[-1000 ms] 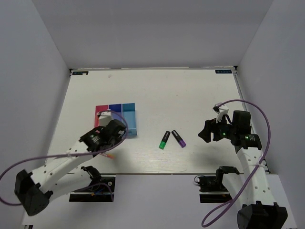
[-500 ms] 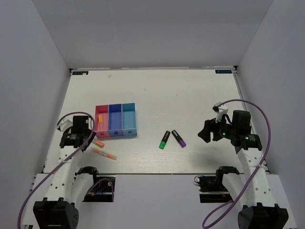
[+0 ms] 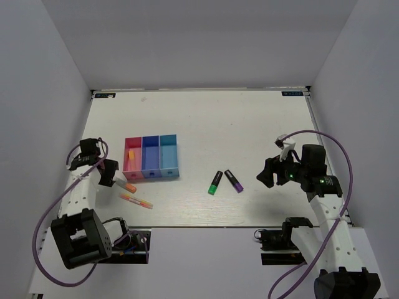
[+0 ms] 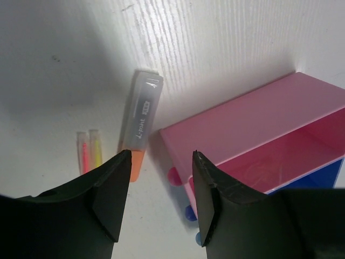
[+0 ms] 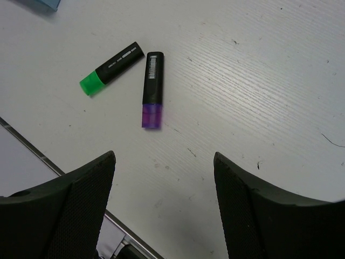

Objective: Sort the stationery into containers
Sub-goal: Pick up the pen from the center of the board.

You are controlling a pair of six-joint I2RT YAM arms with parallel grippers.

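The pink-red bin [image 3: 132,167], dark blue bin [image 3: 150,159] and light blue bin [image 3: 169,158] stand in a row at left. A small orange-yellow piece [image 3: 131,154] lies in the pink-red bin. My left gripper [image 3: 110,175] is open and empty just left of that bin [image 4: 253,129], above the table. The orange-pink marker [image 3: 127,185] [image 4: 141,118] and the thin pen [image 3: 137,200] [image 4: 89,151] lie in front of it. The green marker [image 3: 216,182] [image 5: 111,68] and purple marker [image 3: 234,180] [image 5: 152,89] lie mid-table. My right gripper [image 3: 267,173] [image 5: 164,205] is open and empty to their right.
The table's near edge [image 5: 32,145] runs close below the green and purple markers. White walls close in the table on the left, back and right. A corner of the light blue bin [image 5: 40,4] shows in the right wrist view.
My left arm has swung away from over the pink-red bin to the far left, uncovering the bins and the orange-pink marker. My right gripper has edged slightly left.
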